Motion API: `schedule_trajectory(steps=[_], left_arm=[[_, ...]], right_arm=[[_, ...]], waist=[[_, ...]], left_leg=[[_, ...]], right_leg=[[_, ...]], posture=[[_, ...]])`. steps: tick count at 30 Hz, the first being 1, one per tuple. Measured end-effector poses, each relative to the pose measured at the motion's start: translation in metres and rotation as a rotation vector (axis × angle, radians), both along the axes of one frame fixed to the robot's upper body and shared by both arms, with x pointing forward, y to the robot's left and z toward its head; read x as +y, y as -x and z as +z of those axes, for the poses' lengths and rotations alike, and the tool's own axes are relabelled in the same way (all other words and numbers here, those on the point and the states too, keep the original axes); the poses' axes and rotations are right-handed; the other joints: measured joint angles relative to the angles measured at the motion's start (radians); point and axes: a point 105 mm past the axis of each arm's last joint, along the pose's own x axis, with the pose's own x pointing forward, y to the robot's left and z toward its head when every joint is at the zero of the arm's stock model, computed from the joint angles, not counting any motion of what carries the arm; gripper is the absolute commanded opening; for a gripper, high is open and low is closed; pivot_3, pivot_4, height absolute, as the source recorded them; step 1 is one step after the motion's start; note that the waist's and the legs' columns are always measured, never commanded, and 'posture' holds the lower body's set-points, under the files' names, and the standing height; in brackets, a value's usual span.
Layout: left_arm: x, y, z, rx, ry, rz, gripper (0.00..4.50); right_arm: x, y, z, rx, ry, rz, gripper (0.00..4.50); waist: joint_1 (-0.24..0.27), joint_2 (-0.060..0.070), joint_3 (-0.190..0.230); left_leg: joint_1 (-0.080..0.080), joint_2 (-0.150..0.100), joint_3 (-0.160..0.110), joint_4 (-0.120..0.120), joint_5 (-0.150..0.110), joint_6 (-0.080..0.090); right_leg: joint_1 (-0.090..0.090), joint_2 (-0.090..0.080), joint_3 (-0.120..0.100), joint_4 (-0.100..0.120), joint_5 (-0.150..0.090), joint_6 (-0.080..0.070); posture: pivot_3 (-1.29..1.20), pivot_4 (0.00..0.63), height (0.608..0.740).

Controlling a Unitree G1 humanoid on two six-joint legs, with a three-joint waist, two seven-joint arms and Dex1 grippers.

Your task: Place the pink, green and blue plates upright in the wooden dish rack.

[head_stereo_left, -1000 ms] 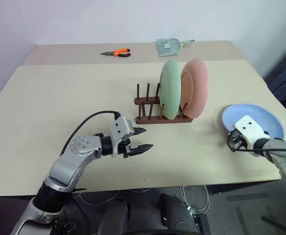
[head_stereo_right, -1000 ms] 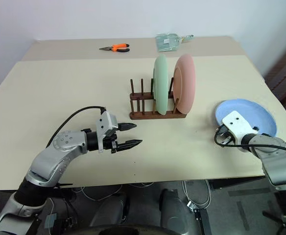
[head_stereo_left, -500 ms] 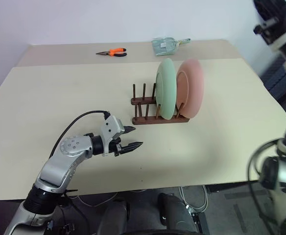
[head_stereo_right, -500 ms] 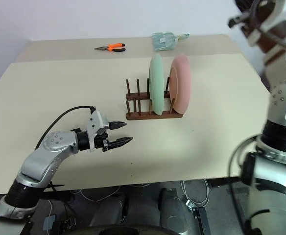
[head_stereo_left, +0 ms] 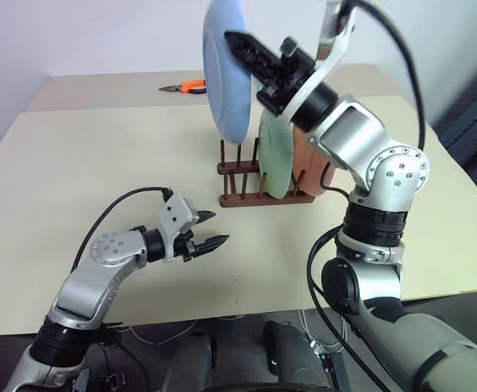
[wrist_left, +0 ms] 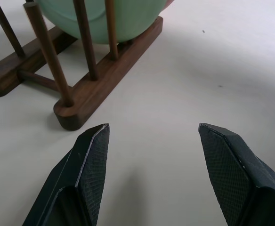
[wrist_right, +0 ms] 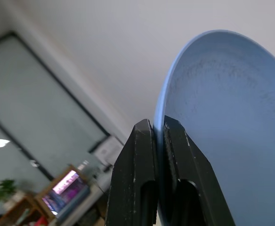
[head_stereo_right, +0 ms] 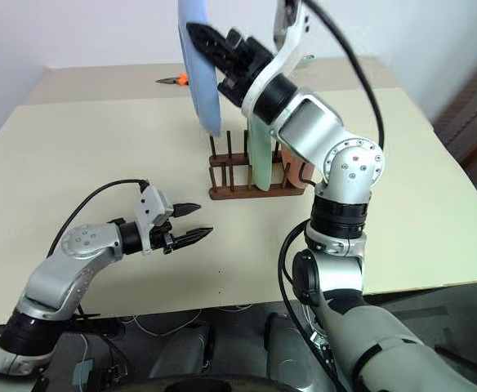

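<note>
Blue plate [head_stereo_left: 225, 77] pinched on edge in right end effector [head_stereo_left: 240, 42]

Both arms are silver-grey metal with round, screw-dotted joint housings and black cuffs. A black cable loops along each. The left end effector [head_stereo_left: 211, 229] has pointed black fingers [wrist_left: 90, 160] with cross-hatched pads; the right end effector [head_stereo_left: 237, 41] matches.

The 2 eye views are looking forward and down from the head, sharing the tabletop [head_stereo_left: 100, 155], rack [head_stereo_left: 265, 196] and both arms. The left wrist view is sitting low and close, facing the rack's end. The right wrist view is facing up along the blue plate [wrist_right: 231, 132], very near.
</note>
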Motion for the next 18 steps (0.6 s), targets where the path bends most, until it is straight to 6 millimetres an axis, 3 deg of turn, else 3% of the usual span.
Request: schedule_trajectory(steps=[3,11,14,18], left_arm=[[0.002,0.001,0.0,0.006,-0.004,0.011,3.09],[0.001,0.003,0.002,-0.002,0.001,0.01,3.09],[0.0,0.002,0.004,-0.008,0.0,0.007,3.09],[0.0,0.001,0.007,-0.018,0.0,0.004,3.09]], right_arm=[[-0.001,-0.004,-0.016,0.076,0.024,-0.022,0.03],[0.004,-0.008,-0.029,0.161,0.051,-0.056,0.03],[0.002,-0.013,-0.033,0.189,0.05,-0.073,0.95],[0.0,-0.019,-0.039,0.203,0.08,-0.105,2.85]], waist=[[-0.003,0.001,0.0],[-0.003,0.001,0.0],[-0.004,0.001,0.0],[-0.004,0.001,0.0]], left_leg=[[0.0,0.0,0.0,0.0,0.0,0.0],[0.0,0.0,0.001,0.0,0.0,0.0],[0.0,0.0,0.001,0.0,0.0,0.0],[0.0,0.0,0.001,0.0,0.0,0.0]], right_leg=[[0.0,0.0,0.0,0.0,0.0,0.0],[-0.001,0.0,0.0,0.0,0.0,0.0],[-0.001,0.0,0.0,0.001,0.0,0.0],[-0.001,0.0,0.0,0.0,0.0,0.0]], posture=[[0.0,0.15,0.74],[0.0,0.15,0.74],[0.0,0.15,0.74],[0.0,0.15,0.74]])
